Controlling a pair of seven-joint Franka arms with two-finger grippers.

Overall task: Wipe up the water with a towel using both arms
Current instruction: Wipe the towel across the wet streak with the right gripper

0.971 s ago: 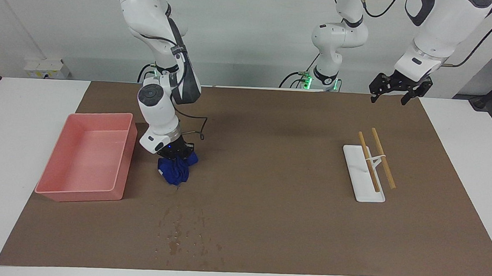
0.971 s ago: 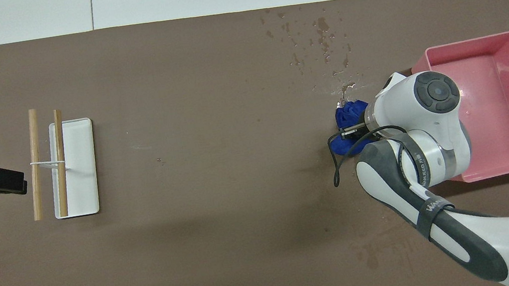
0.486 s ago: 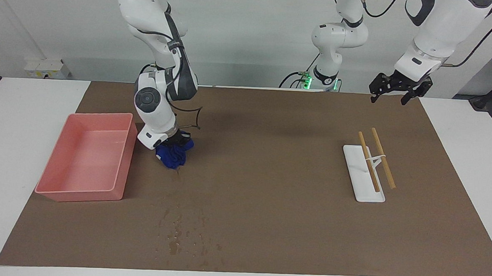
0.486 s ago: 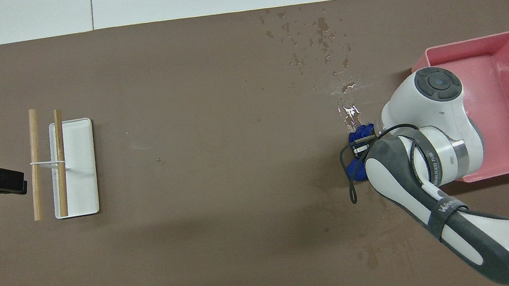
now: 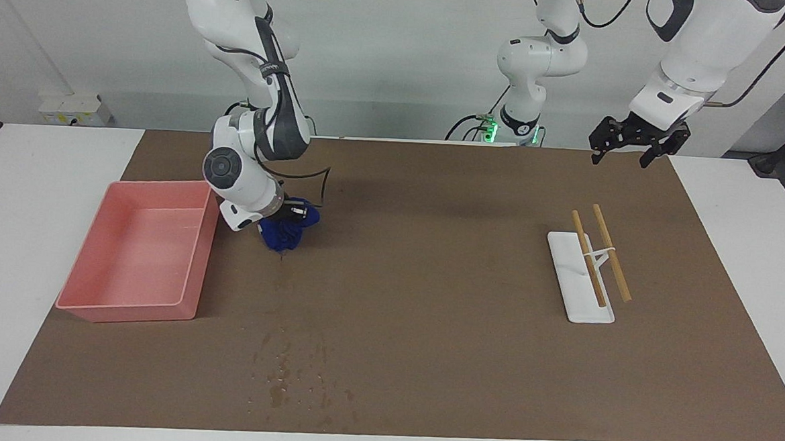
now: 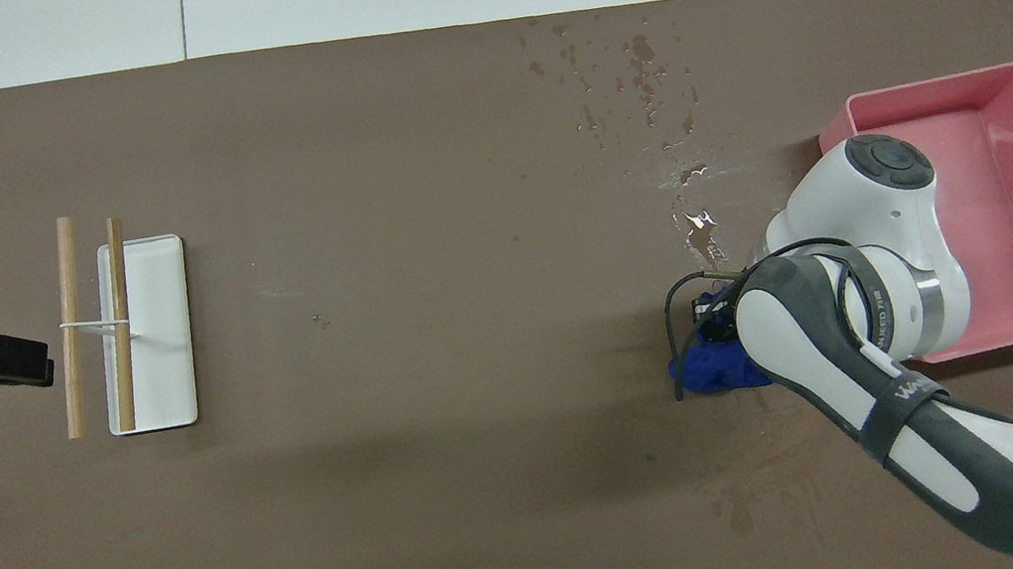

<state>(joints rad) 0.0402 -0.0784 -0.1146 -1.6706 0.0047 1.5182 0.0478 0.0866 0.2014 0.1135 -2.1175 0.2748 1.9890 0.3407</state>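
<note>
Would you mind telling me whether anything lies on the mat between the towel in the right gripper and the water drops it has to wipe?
Nothing visible does. The right gripper holds the blue towel; only bare mat separates it from the water.

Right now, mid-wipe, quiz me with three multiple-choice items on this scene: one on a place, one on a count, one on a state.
1. The water lies:
A. in the pink bin
B. on the brown mat
C. on the white tray
2. Wooden sticks on the white rack:
A. one
B. two
C. four
3. The right gripper is:
A. shut on the blue towel
B. open over the rack
C. inside the bin

Answers:
1 B, droplets speckle the mat.
2 B, two sticks cross the rack.
3 A, the right gripper clasps the towel.
</note>
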